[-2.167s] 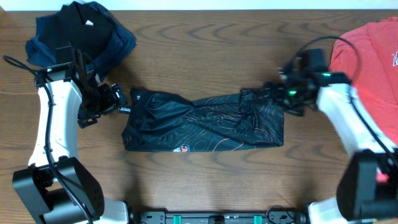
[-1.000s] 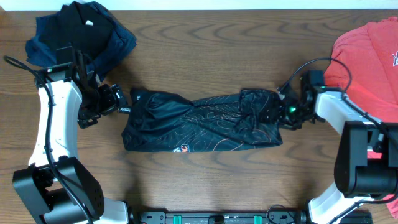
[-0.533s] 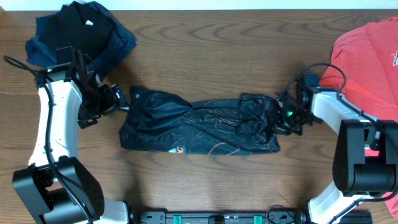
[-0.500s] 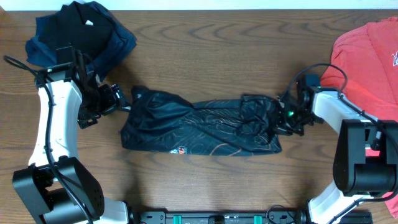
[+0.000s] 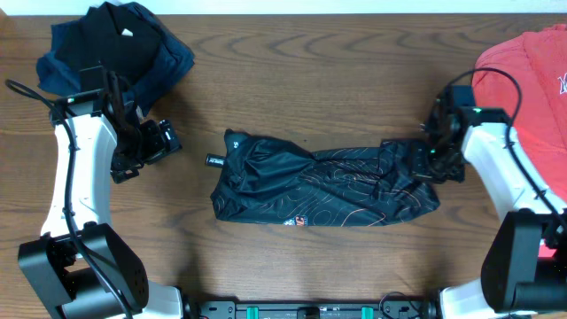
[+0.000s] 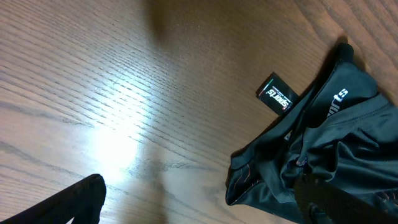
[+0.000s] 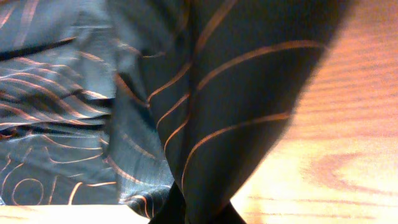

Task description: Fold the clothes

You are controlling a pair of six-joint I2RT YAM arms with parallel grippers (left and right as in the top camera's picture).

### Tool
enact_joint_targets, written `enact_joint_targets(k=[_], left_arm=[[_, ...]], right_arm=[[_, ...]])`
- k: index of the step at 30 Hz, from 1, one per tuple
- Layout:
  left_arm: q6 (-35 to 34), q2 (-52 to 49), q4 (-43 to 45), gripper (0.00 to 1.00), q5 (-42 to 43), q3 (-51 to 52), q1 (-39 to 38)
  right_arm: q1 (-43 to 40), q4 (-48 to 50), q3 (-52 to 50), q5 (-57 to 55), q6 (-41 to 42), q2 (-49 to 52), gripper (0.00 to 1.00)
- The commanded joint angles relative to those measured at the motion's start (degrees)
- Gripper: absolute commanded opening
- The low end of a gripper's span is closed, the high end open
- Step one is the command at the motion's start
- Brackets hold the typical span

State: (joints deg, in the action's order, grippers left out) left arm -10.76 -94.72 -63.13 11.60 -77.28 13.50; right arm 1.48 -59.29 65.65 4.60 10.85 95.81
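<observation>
White arms [image 5: 78,182], black joints [image 5: 89,261], cables [image 5: 499,78]

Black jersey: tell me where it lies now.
In the overhead view the black jersey lies bunched lengthwise at mid-table, its right end pinched by the right gripper, its left end apart from the open left gripper.

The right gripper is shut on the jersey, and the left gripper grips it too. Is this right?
Not quite: in the overhead view the left gripper is open and apart from the jersey; the right gripper is shut on it.
</observation>
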Motion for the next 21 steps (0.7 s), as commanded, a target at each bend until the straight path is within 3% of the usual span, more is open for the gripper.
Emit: enact_joint_targets(k=[1,9,17,21], left_arm=[[-0.72,-0.02,-0.22,0.98,-0.52,0.57,0.31],[-0.72,0.0,-0.28,0.98,-0.52,0.57,0.31],[-0.72,-0.02,-0.28,0.98,-0.52,0.57,0.31],[-0.72,-0.02,-0.28,0.98,-0.52,0.57,0.31]], right_arm=[[5.57,1.38,0.7,-1.4,1.68,-0.42,0.02],[17.94,4.11,0.68,-1.42,6.01,0.74,0.05],[24.55,4.02,0.66,-1.29,6.58,0.74,0.1],[27.12,2.93,0.55,-1.16,6.75,0.74,0.4]])
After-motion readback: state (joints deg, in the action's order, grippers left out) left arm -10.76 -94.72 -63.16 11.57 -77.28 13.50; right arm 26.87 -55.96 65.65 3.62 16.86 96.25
